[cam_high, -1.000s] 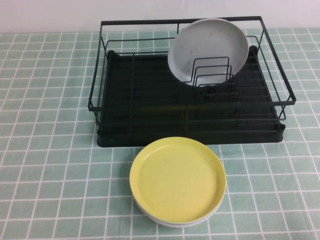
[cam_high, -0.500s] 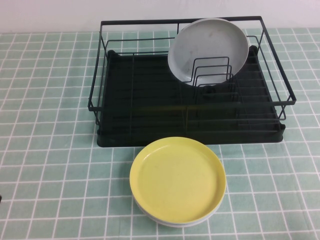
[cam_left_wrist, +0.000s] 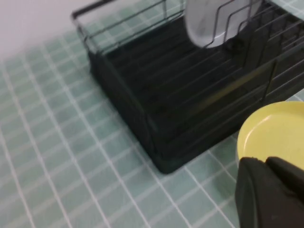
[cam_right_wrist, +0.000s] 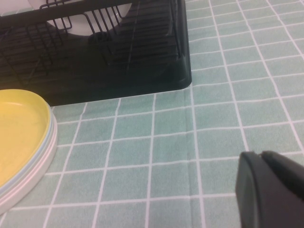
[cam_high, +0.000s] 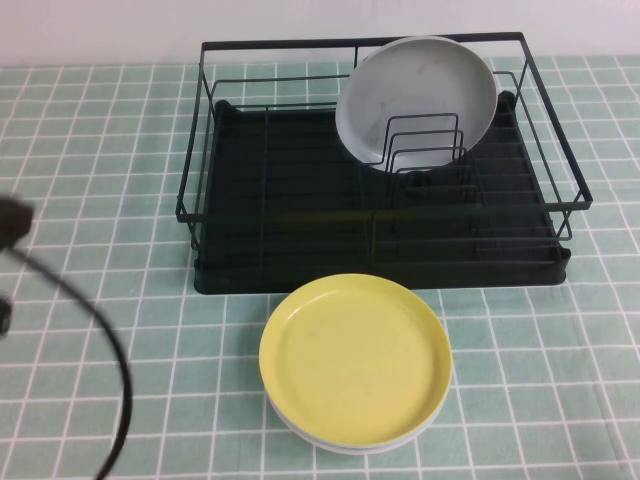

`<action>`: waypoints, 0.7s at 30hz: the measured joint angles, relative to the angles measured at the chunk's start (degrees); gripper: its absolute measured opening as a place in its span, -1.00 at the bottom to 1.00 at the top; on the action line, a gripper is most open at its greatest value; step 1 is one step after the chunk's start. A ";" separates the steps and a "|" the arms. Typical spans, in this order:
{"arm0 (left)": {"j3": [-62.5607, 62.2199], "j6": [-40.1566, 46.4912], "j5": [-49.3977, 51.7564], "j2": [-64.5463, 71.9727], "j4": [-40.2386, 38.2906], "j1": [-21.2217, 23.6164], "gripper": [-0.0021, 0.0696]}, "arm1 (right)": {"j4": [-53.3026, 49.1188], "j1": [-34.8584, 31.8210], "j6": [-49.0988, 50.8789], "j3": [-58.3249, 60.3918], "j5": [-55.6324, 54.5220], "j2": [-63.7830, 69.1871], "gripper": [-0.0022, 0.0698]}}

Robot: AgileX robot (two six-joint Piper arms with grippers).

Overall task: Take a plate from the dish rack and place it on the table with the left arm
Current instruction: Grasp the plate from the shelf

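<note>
The pale grey plate [cam_high: 415, 100] stands upright against the wire dividers at the back right of the black dish rack [cam_high: 300, 277]. It also shows in the left wrist view [cam_left_wrist: 209, 23]. My left arm [cam_high: 12, 222] enters at the left edge of the high view, over the mint-tiled table [cam_high: 100, 130], trailing its black cable [cam_high: 112, 350]. The left gripper [cam_left_wrist: 263, 164] is shut and empty, hanging above the table to the left of the rack's front corner, far from the grey plate. The right gripper [cam_right_wrist: 260, 156] is shut and empty, low over the tiles to the right of the rack.
A yellow plate [cam_high: 355, 355] lies flat on a pale plate just in front of the rack's front edge; it also shows in the left wrist view [cam_left_wrist: 275, 128] and the right wrist view [cam_right_wrist: 19, 133]. Open tiles lie left and right of the rack.
My left arm and its cable have come into the high view from the left edge. The plates and the rack have not moved.
</note>
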 joint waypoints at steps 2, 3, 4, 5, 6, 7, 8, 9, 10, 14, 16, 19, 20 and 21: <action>-4.04 5.67 0.53 5.29 -3.09 0.00 -0.95 | 0.00 0.00 0.00 0.00 0.00 0.00 -1.00; -6.19 8.49 0.79 8.30 -4.84 0.00 -0.95 | 0.00 0.00 0.00 0.00 0.00 0.00 -1.00; -7.87 10.60 0.89 11.35 -6.06 0.00 -0.95 | 0.00 0.00 0.00 0.00 0.00 0.00 -1.00; -9.94 12.93 0.94 14.43 -7.42 -0.25 -0.95 | 0.00 0.00 0.00 0.00 0.00 0.00 -1.00; -11.99 14.92 0.94 17.52 -8.30 -0.82 -0.95 | 0.00 0.00 0.00 0.00 0.00 0.00 -1.00; -14.00 16.18 0.94 19.97 -8.63 -1.11 -0.95 | 0.00 0.00 0.00 0.00 0.00 0.00 -1.00; -16.07 17.51 0.94 22.98 -8.98 -1.70 -0.95 | 0.00 0.00 0.00 0.00 0.00 0.00 -1.00; -18.19 18.20 0.94 25.93 -9.23 -2.28 -0.95 | 0.00 0.00 0.00 0.00 0.00 0.00 -1.00; -19.94 18.68 0.94 28.27 -9.33 -2.79 -0.95 | 0.00 0.00 0.00 0.00 0.00 0.00 -1.00; -28.85 19.41 1.07 39.31 -9.55 -5.51 -0.91 | 0.00 0.00 0.00 0.00 0.00 0.00 -1.00; -33.71 19.51 1.21 43.80 -9.55 -7.14 -0.79 | 0.00 0.00 0.00 0.00 0.00 0.00 -1.00; -40.15 20.11 2.54 50.13 -7.56 -9.62 -0.38 | 0.00 0.00 0.00 0.00 0.00 0.00 -1.00; -42.14 20.11 2.81 52.14 -6.25 -10.55 -0.18 | 0.00 0.00 0.00 0.00 0.00 0.00 -1.00; -43.88 20.11 2.81 54.01 -4.91 -11.48 0.01 | 0.00 0.00 0.00 0.00 0.00 0.00 -1.00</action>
